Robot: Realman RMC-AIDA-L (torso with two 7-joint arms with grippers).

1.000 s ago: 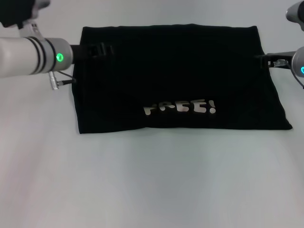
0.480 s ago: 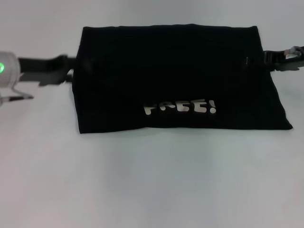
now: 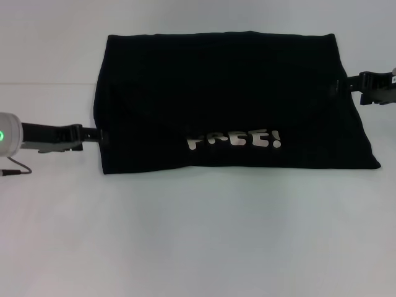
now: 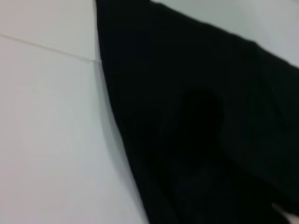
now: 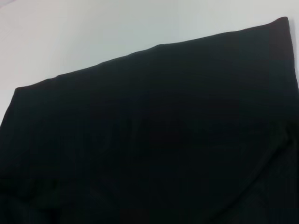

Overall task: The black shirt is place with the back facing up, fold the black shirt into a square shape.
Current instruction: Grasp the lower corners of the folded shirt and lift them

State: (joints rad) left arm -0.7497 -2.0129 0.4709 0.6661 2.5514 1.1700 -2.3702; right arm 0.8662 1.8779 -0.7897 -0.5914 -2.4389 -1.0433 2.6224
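Observation:
The black shirt (image 3: pixel 223 93) lies flat on the white table, folded into a wide rectangle. White blocky lettering (image 3: pixel 234 140) faces up near its front edge. My left gripper (image 3: pixel 98 136) reaches in low from the left and meets the shirt's left edge near the front corner. At the shirt's right edge, toward the back, sits my right gripper (image 3: pixel 340 84). The left wrist view shows the black shirt (image 4: pixel 196 116) and its side edge against the table. Most of the right wrist view is the black shirt (image 5: pixel 154 140), with its far edge showing.
The white table (image 3: pixel 198 235) spreads wide in front of the shirt and on both sides. A thin seam (image 3: pixel 43 83) runs across the table on the left. A cable (image 3: pixel 15 168) hangs under my left arm.
My left arm has dropped from the shirt's back left corner along the left edge to near its front corner. My right gripper has drawn back slightly to the right. The shirt has not moved.

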